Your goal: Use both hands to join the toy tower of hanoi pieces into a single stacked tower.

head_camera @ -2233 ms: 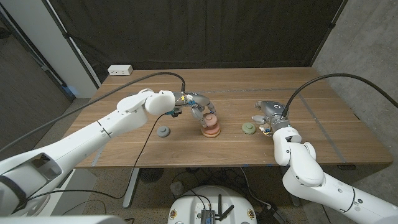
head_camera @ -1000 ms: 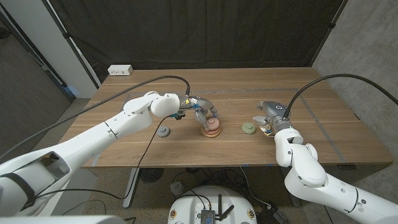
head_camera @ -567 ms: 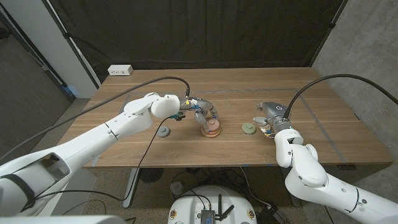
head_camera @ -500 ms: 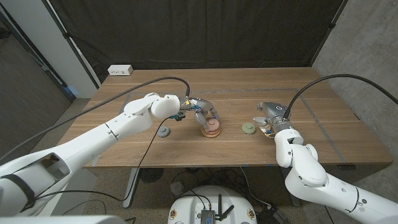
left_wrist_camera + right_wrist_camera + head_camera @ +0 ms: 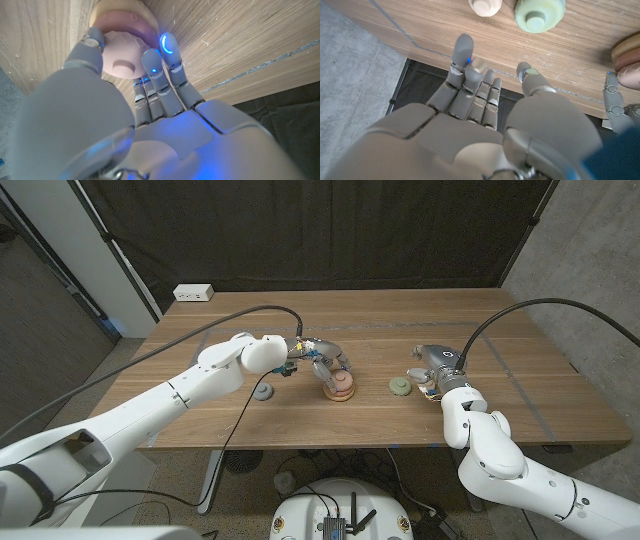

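A short stack of tan and pink discs stands mid-table. My left hand reaches over it from the left. In the left wrist view the fingers and thumb grip the pink top piece, which sits on the wider disc below. A green piece lies right of the stack, and a grey piece lies left of it. My right hand waits just right of the green piece, fingers apart and holding nothing. In the right wrist view the green piece lies beside a small pale piece.
The wooden table has bare surface behind and to the right of the pieces. A white power strip sits at the far left corner. A cable runs from each wrist across the table. The near edge is close to the stack.
Since the earliest frame my left hand has shifted right and come down with the pink piece onto the stack. Over the last second it hardly moves. My right hand stays put.
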Available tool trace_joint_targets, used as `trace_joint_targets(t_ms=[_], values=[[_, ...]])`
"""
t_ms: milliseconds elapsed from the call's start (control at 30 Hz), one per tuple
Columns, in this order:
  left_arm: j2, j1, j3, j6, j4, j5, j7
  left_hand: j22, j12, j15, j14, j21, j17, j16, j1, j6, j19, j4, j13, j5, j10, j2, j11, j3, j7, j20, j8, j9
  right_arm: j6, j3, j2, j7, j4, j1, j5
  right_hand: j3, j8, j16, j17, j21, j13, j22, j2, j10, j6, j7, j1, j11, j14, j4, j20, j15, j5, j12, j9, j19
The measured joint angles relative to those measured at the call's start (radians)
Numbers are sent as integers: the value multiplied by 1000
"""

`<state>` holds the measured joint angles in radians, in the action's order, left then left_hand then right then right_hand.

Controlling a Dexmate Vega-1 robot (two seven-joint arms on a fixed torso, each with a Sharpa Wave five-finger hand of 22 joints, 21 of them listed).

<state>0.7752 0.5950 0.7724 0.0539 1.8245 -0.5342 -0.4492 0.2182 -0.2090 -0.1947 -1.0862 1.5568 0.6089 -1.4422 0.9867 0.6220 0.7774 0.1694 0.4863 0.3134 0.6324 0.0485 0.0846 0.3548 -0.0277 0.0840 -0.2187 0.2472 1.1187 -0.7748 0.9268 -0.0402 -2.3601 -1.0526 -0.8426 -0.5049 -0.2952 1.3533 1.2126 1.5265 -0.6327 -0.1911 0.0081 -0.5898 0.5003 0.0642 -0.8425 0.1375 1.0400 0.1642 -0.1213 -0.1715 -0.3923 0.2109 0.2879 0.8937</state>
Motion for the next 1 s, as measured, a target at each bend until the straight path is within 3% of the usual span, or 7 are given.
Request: trace_joint_targets(t_ms=[1000], values=[[1,7,-2,8,-13,24,17,3,5,-3,-7,0,0,8,2,2,0,0,0,1,-2,2,2,0,-5,0,7,0,19,-23,10,3,-3,21,19,0,0,5,0,0,0,0,0,0,5,-5,0,0,0,0,0,0,-4,0,0,0]])
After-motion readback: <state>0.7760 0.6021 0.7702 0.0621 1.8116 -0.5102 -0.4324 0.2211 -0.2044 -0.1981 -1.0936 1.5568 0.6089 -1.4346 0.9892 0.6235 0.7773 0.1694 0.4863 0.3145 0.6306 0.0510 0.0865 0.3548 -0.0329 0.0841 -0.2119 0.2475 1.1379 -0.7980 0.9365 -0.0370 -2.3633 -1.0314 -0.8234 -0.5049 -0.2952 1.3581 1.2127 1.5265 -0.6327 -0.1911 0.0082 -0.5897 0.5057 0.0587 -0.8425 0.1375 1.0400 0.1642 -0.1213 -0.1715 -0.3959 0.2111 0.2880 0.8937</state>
